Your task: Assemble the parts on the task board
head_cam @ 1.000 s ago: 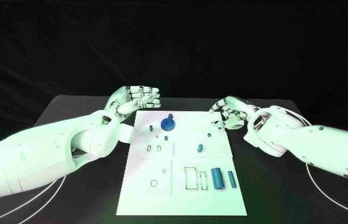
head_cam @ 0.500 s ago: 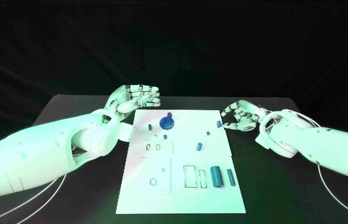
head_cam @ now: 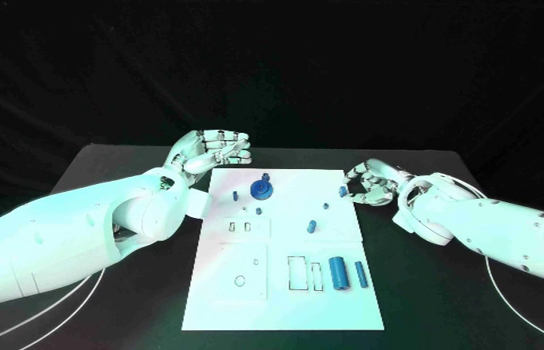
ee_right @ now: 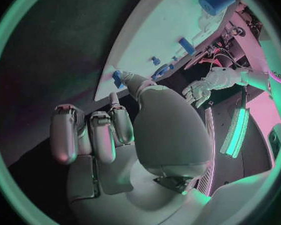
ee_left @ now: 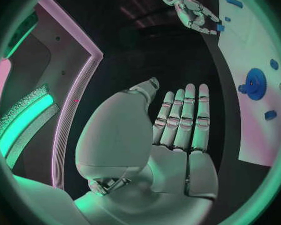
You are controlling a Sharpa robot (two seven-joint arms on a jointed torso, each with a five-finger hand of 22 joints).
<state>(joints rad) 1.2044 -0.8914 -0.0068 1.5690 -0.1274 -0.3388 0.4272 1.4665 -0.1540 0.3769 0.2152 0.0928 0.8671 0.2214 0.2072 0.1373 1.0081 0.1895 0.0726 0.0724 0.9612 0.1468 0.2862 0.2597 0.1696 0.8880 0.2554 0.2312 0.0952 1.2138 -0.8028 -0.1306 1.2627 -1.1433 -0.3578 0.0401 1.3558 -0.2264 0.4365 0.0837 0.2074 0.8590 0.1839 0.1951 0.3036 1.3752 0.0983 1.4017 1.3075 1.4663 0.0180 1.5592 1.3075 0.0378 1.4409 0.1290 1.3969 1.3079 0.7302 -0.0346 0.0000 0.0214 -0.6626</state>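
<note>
Black table against a dark backdrop carries the white board at centre frame, blue parts scattered on it; left hand curled empty at its upper-left corner, right hand reaching for a small part at its right edge.

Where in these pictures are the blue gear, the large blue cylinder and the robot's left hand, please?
blue gear (head_cam: 262,191): head view, on the toothed disc's top face.
large blue cylinder (head_cam: 339,272): head view, on the middle of its side.
left hand (ee_left: 178,130): left wrist view, on the fingers' inner face.
</note>
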